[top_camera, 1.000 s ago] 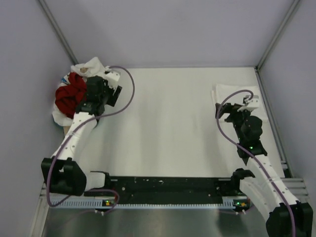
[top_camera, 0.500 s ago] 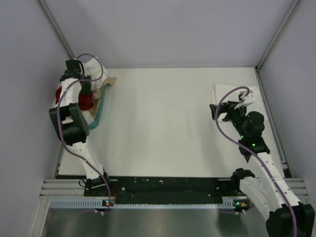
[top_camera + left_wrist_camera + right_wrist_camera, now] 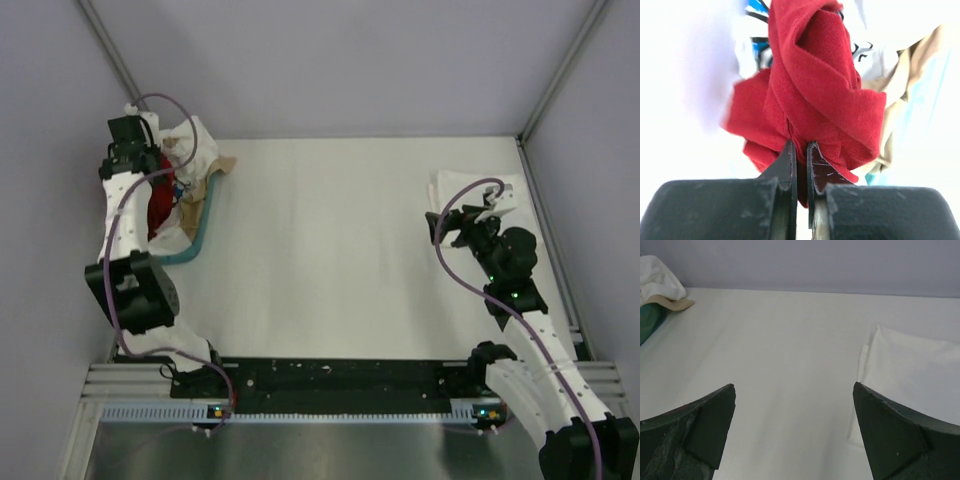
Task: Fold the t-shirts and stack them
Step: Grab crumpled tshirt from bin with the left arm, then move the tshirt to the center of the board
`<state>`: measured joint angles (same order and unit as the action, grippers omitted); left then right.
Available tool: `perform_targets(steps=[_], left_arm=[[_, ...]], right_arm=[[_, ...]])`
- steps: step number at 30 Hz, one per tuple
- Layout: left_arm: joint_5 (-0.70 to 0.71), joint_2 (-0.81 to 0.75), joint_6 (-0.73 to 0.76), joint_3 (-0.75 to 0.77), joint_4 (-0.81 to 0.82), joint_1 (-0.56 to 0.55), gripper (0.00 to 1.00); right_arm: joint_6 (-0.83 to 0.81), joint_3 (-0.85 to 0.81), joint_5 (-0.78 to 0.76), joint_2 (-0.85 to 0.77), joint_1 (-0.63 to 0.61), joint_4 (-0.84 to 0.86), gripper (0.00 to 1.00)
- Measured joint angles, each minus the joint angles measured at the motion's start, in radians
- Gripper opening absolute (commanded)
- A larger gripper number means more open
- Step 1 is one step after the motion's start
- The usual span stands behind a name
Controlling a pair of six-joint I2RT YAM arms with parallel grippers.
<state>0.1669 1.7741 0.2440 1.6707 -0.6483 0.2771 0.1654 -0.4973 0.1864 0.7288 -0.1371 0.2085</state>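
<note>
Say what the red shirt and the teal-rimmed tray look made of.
The crumpled bright red t-shirt: soft matte knit cloth, probably cotton, draping in loose folds. The teal tray: stiffer, its rim holds a smooth curve; material unclear.

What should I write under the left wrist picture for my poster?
The left gripper pinches the crumpled red t-shirt, with the printed white t-shirt and tan cloth in the teal tray behind it.

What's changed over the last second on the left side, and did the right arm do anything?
The left gripper swung back toward the far-left corner and is now shut on the red t-shirt. With the arm out of the way, the tray shows its teal rim. The right gripper barely shifted; it stays open above the table, beside the folded white t-shirt.
</note>
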Motion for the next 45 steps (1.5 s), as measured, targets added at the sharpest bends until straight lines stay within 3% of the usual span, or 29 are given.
perform_targets(steps=[8, 13, 15, 20, 22, 24, 26, 30, 37, 40, 45], left_arm=[[-0.138, -0.583, 0.063, -0.177, 0.053, 0.002, 0.00], [-0.421, -0.719, 0.100, -0.101, -0.043, -0.023, 0.00], [-0.529, -0.733, 0.119, -0.092, -0.076, -0.099, 0.00], [-0.624, -0.691, 0.161, -0.183, -0.185, -0.484, 0.05], [-0.623, -0.642, 0.166, -0.256, -0.187, -0.587, 0.13], [-0.613, -0.568, 0.174, -0.309, -0.197, -0.658, 0.41], [-0.604, -0.473, 0.190, -0.335, -0.206, -0.719, 0.58], [-0.608, -0.344, 0.224, -0.334, -0.215, -0.791, 0.66], [-0.558, -0.307, 0.221, -0.320, -0.174, -0.716, 0.69], [-0.544, -0.307, 0.211, -0.341, -0.132, -0.623, 0.69], [-0.538, -0.298, 0.188, -0.413, -0.097, -0.417, 0.69]], right_arm=[[0.005, 0.000, 0.028, 0.001, 0.000, 0.001, 0.99], [0.034, -0.001, 0.069, 0.021, 0.000, 0.015, 0.99], [0.056, -0.001, 0.085, 0.034, 0.000, 0.017, 0.99], [0.100, -0.014, 0.106, 0.054, 0.000, 0.015, 0.99], [0.109, -0.036, 0.108, 0.068, 0.000, 0.002, 0.99], [0.113, -0.061, 0.109, 0.081, 0.000, -0.020, 0.99], [0.117, -0.078, 0.121, 0.096, 0.000, -0.034, 0.99], [0.137, -0.082, 0.202, 0.129, 0.000, -0.037, 0.99], [0.212, -0.082, 0.371, 0.254, -0.040, -0.024, 0.95], [0.146, -0.095, 0.341, 0.298, -0.206, -0.073, 0.95], [-0.096, -0.228, 0.206, 0.425, -0.563, -0.216, 0.95]])
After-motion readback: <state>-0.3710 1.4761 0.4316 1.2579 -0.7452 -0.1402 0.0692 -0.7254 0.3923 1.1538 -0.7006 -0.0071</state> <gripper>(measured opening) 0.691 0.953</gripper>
